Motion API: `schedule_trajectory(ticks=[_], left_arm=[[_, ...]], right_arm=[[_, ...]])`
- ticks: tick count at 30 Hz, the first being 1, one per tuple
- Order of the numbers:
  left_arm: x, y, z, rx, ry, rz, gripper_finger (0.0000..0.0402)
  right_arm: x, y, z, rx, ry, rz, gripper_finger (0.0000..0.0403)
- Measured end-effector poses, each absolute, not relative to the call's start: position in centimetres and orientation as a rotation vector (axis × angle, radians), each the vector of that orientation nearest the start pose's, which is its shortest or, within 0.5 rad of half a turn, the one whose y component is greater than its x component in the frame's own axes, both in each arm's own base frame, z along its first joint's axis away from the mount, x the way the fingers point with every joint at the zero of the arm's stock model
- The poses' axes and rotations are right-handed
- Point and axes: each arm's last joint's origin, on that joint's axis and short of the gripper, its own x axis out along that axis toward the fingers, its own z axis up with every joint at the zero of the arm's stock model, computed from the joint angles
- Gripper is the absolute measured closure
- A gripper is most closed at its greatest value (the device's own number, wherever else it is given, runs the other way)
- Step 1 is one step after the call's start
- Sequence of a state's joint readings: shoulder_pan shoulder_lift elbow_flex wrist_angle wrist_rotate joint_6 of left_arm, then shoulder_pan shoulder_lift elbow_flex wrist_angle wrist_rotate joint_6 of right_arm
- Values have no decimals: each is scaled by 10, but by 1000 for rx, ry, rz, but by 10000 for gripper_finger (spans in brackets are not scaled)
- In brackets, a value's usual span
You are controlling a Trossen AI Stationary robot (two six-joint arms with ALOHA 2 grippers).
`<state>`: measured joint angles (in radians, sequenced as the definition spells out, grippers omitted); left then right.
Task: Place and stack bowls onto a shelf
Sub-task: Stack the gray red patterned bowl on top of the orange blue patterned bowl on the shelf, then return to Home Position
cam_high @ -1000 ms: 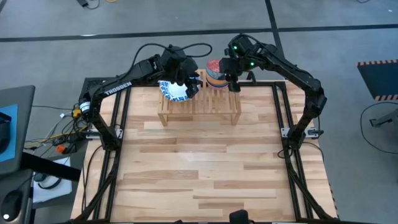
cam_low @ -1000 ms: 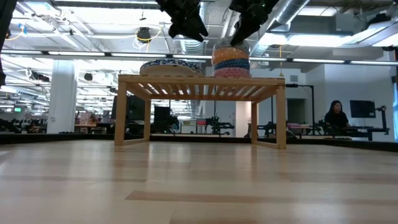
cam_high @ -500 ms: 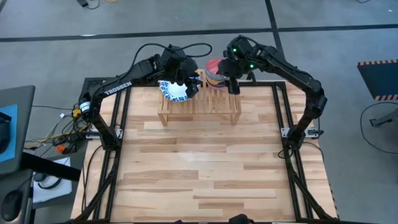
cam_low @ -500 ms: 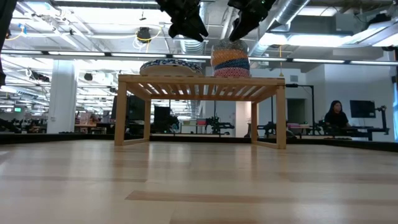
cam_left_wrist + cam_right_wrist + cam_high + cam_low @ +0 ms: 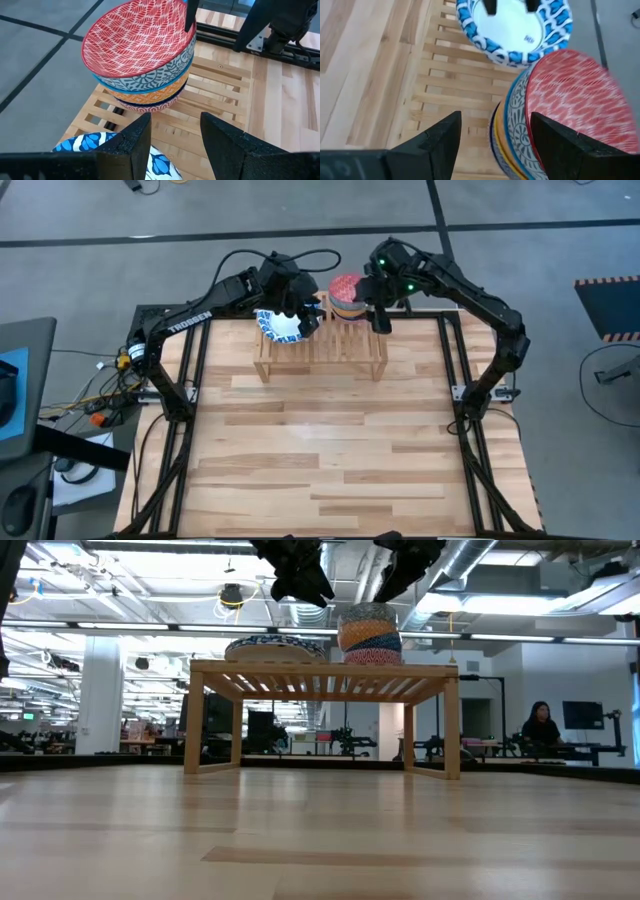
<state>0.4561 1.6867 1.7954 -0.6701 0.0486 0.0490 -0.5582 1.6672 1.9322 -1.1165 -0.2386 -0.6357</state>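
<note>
Though all the bowls seemed to sit on the shelf, things could have gone wrong from here. The small deep bowls stood in one pile on the slats, red one on top, and that top bowl sat a bit tilted, so the pile looked easy to tip. The right pincer hung just beside the pile with its fingers spread and nothing in them. If it had swung sideways as it went away, it might have bumped the pile and sent bowls off the back edge of the shelf. The wide white and blue bowls lay in a flat pile next to the small ones, nearly touching them. The left pincer hovered right above that pile, released and holding nothing. A drop too low might have knocked a rim and pushed the wide pile into the tall one. The slats had gaps, so a bowl that slid could have caught and rocked. The worktop below was hard, and a fallen bowl might have cracked.
</note>
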Motion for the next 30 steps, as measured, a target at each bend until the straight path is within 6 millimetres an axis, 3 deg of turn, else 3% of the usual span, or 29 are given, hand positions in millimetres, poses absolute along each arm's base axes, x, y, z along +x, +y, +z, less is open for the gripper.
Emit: schedule_trajectory(ticks=[9, 24, 30], left_arm=[[332, 161, 401, -94, 556, 384, 248], [332, 162, 401, -79, 557, 380, 248], [333, 162, 401, -90, 547, 386, 248]], right_arm=[[285, -170, 396, -225, 905, -17, 138], [288, -173, 399, -275, 889, -76, 138], [286, -171, 417, -279, 820, -108, 138]])
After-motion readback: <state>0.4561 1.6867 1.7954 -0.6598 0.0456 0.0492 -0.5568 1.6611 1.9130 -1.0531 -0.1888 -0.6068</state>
